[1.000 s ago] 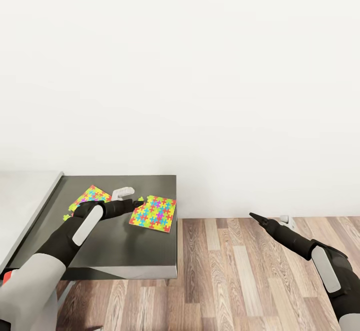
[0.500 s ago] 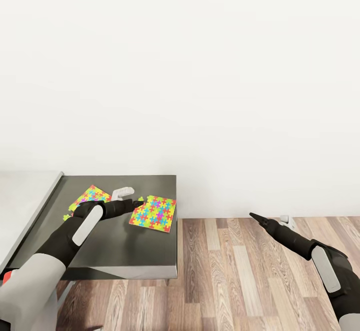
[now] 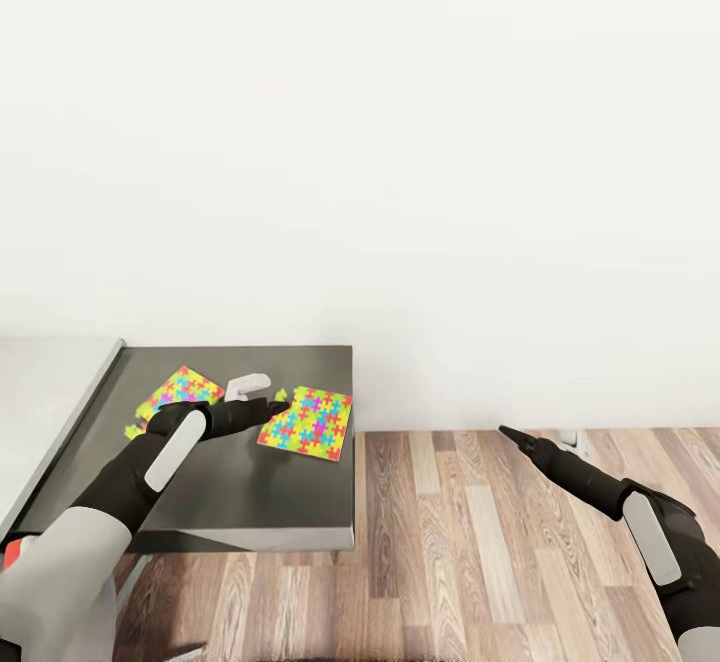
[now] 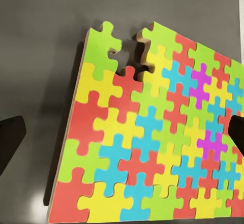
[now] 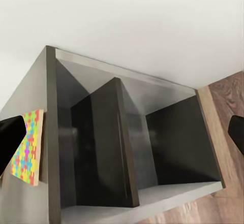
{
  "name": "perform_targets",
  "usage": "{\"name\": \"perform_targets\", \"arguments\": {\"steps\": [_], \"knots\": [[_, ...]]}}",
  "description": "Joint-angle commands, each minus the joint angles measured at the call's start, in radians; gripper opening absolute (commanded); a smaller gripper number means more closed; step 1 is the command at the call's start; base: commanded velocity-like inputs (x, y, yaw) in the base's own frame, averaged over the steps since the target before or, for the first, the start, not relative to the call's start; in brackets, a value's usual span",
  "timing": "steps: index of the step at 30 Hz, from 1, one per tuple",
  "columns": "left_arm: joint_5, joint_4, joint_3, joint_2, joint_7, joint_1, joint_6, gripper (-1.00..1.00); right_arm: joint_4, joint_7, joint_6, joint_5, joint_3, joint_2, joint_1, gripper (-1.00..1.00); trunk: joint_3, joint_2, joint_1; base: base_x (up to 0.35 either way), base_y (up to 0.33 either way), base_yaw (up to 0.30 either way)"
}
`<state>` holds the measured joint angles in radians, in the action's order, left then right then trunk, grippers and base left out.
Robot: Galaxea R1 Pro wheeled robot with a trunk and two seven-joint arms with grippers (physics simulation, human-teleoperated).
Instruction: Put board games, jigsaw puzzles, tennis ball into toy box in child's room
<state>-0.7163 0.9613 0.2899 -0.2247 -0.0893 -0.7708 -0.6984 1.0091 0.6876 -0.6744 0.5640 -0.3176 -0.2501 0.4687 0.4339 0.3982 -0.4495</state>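
Two colourful jigsaw puzzles lie flat on the dark table [image 3: 250,502]: one [image 3: 182,389] toward the back left, the other [image 3: 308,422] near the table's right edge. My left gripper [image 3: 280,405] hovers at the left edge of the right-hand puzzle. In the left wrist view that puzzle [image 4: 152,142] lies under the open left gripper [image 4: 122,135], with one dark finger on each side. My right gripper [image 3: 505,432] hangs open over the wooden floor, to the right of the table. The toy box, board games and tennis ball are out of view.
A small pale grey part of my left wrist shows between the puzzles. A light grey surface [image 3: 45,397] adjoins the table's left side. The right wrist view looks into the table's open dark compartments [image 5: 168,142]. A white wall stands behind, with wooden floor [image 3: 470,562] to the right.
The table, puzzles and floor have shifted up a little, so the camera moved. Both arms keep their places in the picture.
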Motion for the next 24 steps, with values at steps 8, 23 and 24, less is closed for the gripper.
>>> {"name": "perform_targets", "arguments": {"steps": [8, 23, 24], "knots": [[0.004, 0.001, 0.002, -0.001, -0.008, -0.001, -0.003, 1.0, 0.0, 0.001, -0.007, 0.004, -0.001, 0.0, 0.001, 1.0, 0.015, 0.002, 0.0, 0.0, 0.0, 0.0], [0.005, 0.001, 0.002, -0.001, -0.009, -0.001, -0.003, 1.0, 0.0, 0.006, -0.005, 0.004, -0.001, 0.0, 0.001, 1.0, 0.024, 0.002, 0.0, 0.0, 0.0, 0.0], [0.005, 0.001, 0.002, -0.001, -0.009, -0.001, -0.003, 1.0, 0.0, 0.006, -0.005, 0.004, -0.001, 0.0, 0.001, 1.0, 0.024, 0.002, 0.0, 0.0, 0.0, 0.0]]}}
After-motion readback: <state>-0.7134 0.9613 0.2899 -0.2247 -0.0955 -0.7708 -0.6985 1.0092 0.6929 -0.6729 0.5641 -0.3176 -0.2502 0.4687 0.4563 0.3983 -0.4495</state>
